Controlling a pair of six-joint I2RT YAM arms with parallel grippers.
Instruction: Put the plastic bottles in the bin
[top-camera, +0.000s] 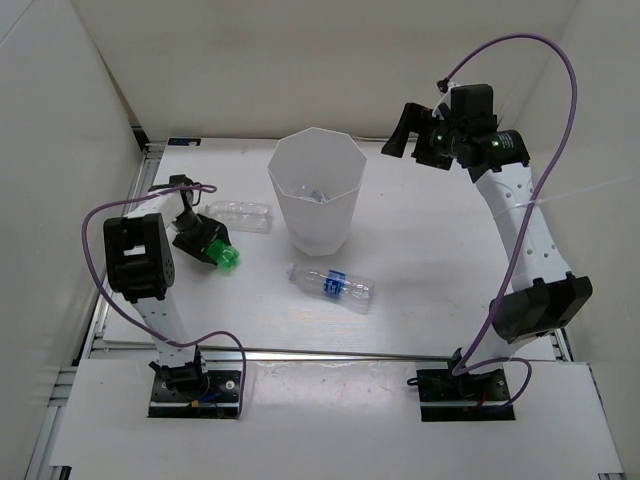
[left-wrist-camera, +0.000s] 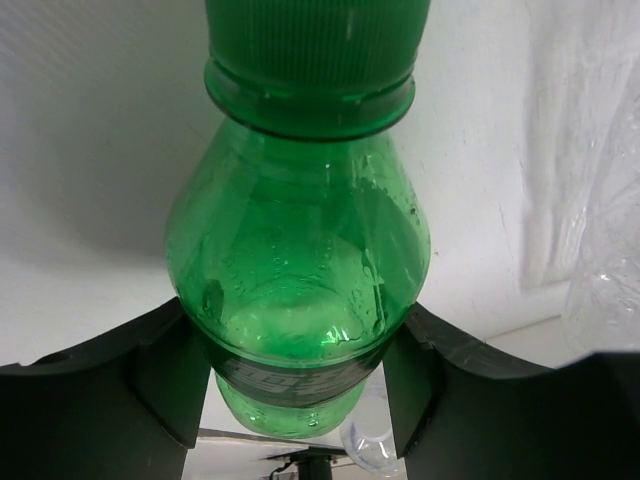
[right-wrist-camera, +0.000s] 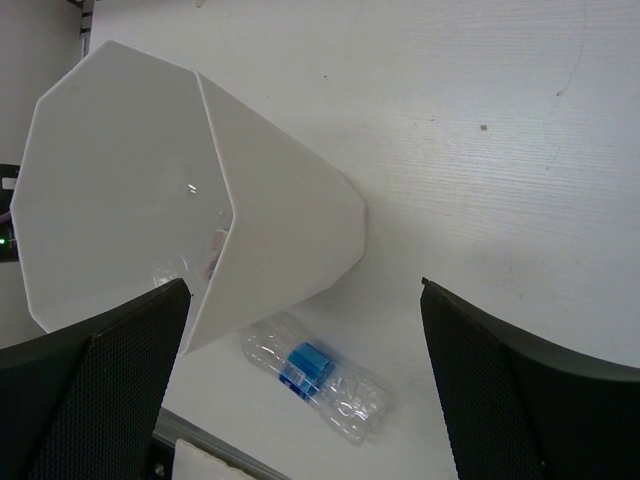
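Observation:
My left gripper (top-camera: 203, 245) is shut on the green bottle (top-camera: 226, 256) at the table's left; in the left wrist view the bottle (left-wrist-camera: 300, 260) fills the gap and both fingers (left-wrist-camera: 160, 380) press its sides. A clear unlabelled bottle (top-camera: 243, 215) lies just behind it. A clear bottle with a blue label (top-camera: 331, 286) lies in front of the white bin (top-camera: 345, 205) and also shows in the right wrist view (right-wrist-camera: 315, 375). The bin (right-wrist-camera: 290, 230) holds clear plastic at its bottom (top-camera: 314, 195). My right gripper (top-camera: 412, 136) is open and empty, raised to the right of the bin.
White walls close in the table on the left, back and right. A metal rail (top-camera: 330, 352) runs along the near edge. Purple cables (top-camera: 540, 60) loop off both arms.

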